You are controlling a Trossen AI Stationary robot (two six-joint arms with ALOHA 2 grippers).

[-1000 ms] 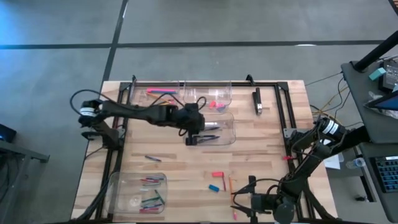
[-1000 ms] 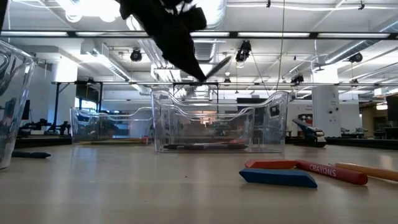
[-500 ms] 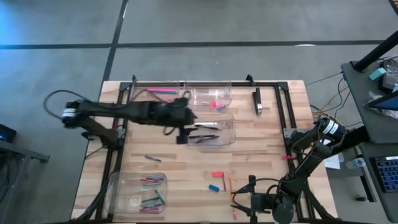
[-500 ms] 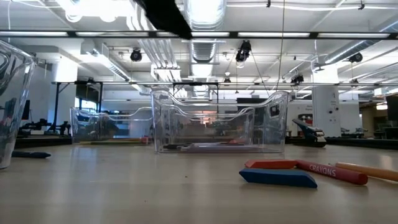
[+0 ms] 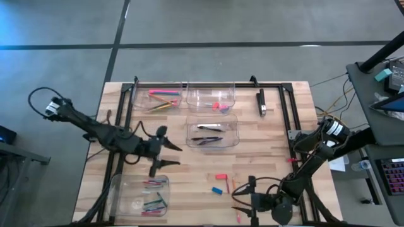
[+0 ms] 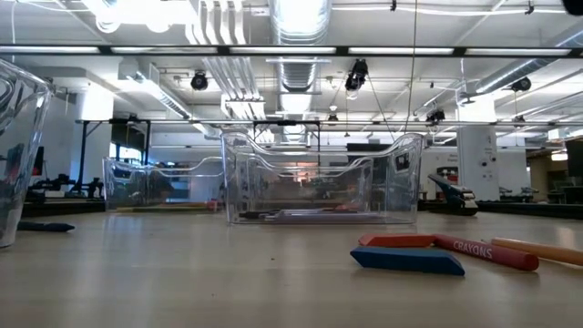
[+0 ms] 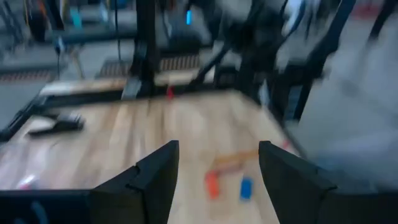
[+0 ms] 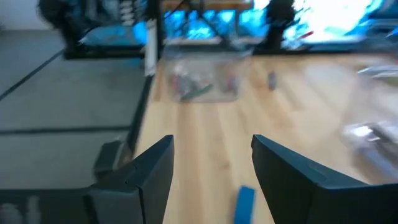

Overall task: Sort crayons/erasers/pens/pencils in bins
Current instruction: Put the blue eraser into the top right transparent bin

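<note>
Left gripper (image 5: pixel 169 156) hangs over bare wood on the table's left half, between the middle clear plastic bin (image 5: pixel 213 133) and the near-left clear bin (image 5: pixel 139 194) — fingers spread wide, nothing between them. Left wrist view confirms: both dark fingers (image 7: pixel 155 177) apart w/ empty gap, wooden table (image 7: pixel 124 137) beyond.

Right gripper (image 5: pixel 241 199) sits low at the near edge, right of centre, also parted & empty; its wrist view shows wood, a clear bin and a small light blue eraser block (image 8: pixel 245 202) past the fingers.

Bins:
- far-left clear bin (image 5: pixel 163 99): long thin pink and orange pencils (image 5: pixel 163 94) inside.
- far-centre clear bin (image 5: pixel 211 98): small red-pink eraser pieces (image 5: pixel 218 106).
- middle bin: slim dark pens (image 5: pixel 207 133).
- near-left bin: short red, blue, green crayons (image 5: pixel 151 192).

Still loose on the table: a short blue crayon (image 5: pixel 154 160) just beside the left gripper; a red-pink eraser block (image 5: pixel 220 177), the blue eraser, a thin orange pencil (image 5: pixel 233 185) — clustered near the right gripper. Black oblong block w/ pale end (image 5: pixel 261 103) lies at far right. Low view: blue eraser (image 6: pixel 405 260) near a red crayon (image 6: pixel 455 248) in front.
</note>
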